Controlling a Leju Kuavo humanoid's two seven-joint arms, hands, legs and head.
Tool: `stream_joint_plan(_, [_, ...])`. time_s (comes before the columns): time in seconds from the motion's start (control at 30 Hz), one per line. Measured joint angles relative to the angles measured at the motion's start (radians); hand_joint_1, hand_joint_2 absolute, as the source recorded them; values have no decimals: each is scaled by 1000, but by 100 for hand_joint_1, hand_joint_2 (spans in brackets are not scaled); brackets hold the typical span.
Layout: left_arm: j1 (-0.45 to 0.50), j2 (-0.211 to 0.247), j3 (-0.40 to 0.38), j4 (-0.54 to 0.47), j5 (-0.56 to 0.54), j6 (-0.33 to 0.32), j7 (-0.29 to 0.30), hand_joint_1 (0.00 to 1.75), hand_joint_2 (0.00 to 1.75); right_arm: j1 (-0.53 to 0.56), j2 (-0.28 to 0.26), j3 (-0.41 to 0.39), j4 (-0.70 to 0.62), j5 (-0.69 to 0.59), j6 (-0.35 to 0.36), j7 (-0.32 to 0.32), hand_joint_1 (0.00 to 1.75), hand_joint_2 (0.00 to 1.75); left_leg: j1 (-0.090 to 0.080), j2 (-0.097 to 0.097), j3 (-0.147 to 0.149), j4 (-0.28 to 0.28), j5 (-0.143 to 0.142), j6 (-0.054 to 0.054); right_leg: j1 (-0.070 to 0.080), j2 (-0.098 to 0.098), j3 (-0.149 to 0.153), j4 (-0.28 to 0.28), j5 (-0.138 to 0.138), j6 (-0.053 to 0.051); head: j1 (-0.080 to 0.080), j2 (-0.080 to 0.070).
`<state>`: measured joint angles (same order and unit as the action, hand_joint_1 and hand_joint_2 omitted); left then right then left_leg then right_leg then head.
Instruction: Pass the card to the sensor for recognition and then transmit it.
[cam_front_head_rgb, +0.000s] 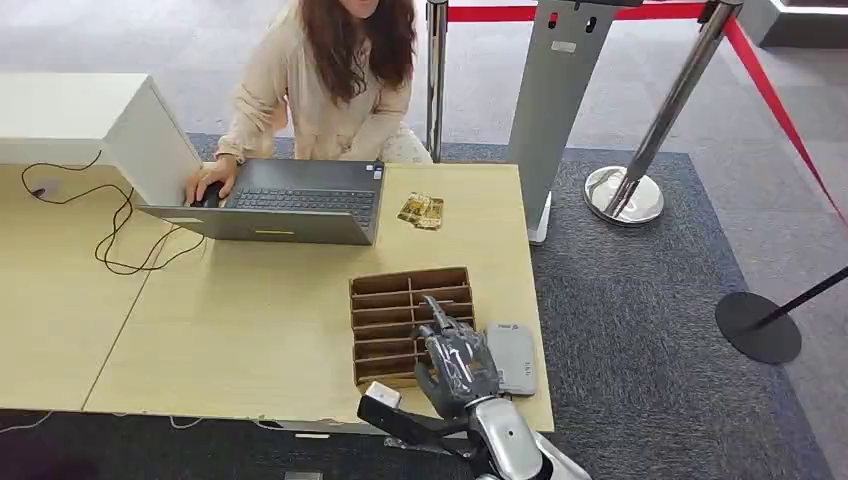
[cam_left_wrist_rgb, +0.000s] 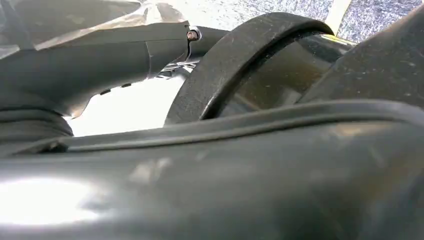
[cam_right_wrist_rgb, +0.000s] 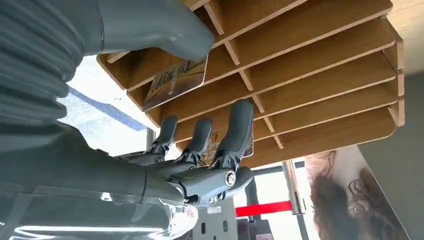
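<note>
A brown wooden card rack (cam_front_head_rgb: 385, 300) with several slots stands near the table's front edge. My right hand (cam_front_head_rgb: 455, 362) reaches over its right end with fingers spread. In the right wrist view a printed card (cam_right_wrist_rgb: 175, 82) stands in a slot just under my thumb (cam_right_wrist_rgb: 150, 27). My fingers (cam_right_wrist_rgb: 235, 135) touch a second card (cam_right_wrist_rgb: 246, 146) a few slots away, and neither card is gripped. A flat grey sensor (cam_front_head_rgb: 512, 357) lies on the table just right of the rack. Part of my left hand (cam_left_wrist_rgb: 75, 65) shows up close, its fingers hidden.
A person sits behind the table with a hand on a mouse beside an open laptop (cam_front_head_rgb: 290, 200). Two loose cards (cam_front_head_rgb: 421, 210) lie right of the laptop. A white box (cam_front_head_rgb: 90, 120) and a black cable (cam_front_head_rgb: 120, 225) occupy the left. Stanchions (cam_front_head_rgb: 625, 190) with red rope stand beyond the right edge.
</note>
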<state>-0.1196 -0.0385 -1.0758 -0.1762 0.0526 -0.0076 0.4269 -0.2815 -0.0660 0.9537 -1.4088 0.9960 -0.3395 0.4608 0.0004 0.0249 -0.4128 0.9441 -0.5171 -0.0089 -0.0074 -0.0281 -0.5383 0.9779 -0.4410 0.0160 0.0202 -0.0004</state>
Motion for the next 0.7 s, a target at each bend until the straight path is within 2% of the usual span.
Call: stream_joint_plan(0.7, [0, 1, 0, 0, 1, 0, 2, 0, 0, -2, 0, 0, 19, 4, 3, 17, 77, 175, 0, 0, 0, 0, 0, 0, 0, 0, 0, 0, 0, 0, 0, 0])
